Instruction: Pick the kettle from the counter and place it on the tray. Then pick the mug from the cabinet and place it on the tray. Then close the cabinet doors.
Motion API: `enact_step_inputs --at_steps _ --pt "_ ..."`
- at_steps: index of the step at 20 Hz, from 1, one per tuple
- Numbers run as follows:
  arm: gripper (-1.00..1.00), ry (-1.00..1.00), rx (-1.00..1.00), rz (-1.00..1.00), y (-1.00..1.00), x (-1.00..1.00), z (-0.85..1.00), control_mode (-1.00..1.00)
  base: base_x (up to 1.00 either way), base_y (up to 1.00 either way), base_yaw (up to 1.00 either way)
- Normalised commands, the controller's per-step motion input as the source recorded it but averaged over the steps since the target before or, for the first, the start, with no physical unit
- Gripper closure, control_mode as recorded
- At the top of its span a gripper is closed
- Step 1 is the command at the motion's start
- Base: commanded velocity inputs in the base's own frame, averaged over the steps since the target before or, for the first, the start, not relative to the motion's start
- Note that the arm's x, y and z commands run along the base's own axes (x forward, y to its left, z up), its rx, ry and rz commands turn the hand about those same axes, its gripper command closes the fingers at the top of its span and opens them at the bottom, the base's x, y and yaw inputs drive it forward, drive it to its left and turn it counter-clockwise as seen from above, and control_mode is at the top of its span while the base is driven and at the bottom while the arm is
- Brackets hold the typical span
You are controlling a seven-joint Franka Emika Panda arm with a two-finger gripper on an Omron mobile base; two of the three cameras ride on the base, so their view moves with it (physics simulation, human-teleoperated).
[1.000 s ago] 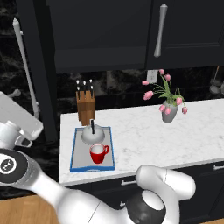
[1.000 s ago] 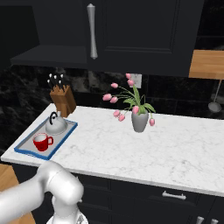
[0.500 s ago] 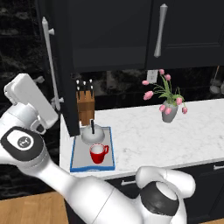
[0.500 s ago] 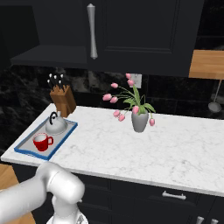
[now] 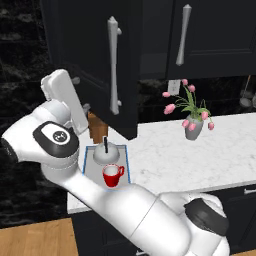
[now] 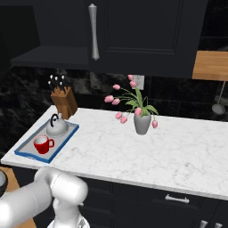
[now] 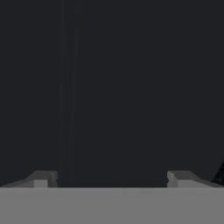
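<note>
The silver-grey kettle and the red mug both stand on the blue-rimmed tray at the left end of the counter. My gripper is open, with nothing between its fingers, and sits against the outer face of the left cabinet door, which hangs partly swung. The hand view looks straight onto a dark panel, with the gripper fingertips wide apart. The right cabinet door is shut. The cabinet shows its dark inside floor.
A grey vase of pink flowers stands mid-counter. A wooden knife block sits behind the tray against the wall. My white arm fills the lower part of the left base view. Dark drawers run below the counter.
The left cabinet door has swung to the right, toward closing, with my hand moving along against it. Kettle, mug and tray have stayed put.
</note>
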Motion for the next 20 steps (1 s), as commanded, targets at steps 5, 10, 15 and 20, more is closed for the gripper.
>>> enact_step_inputs --at_steps 5,10,15,20 --pt "-1.00 0.08 0.06 0.01 -0.81 0.31 0.17 -1.00 0.00 0.00 0.00" --pt "-1.00 0.05 0.07 0.04 -0.81 0.34 0.16 -1.00 0.00 0.00 0.00" --pt "-1.00 0.05 0.07 0.07 -0.80 0.40 0.15 -1.00 0.00 0.00 0.00" --pt "-1.00 0.06 0.09 0.12 -0.74 0.51 0.07 -1.00 0.00 0.00 0.00"
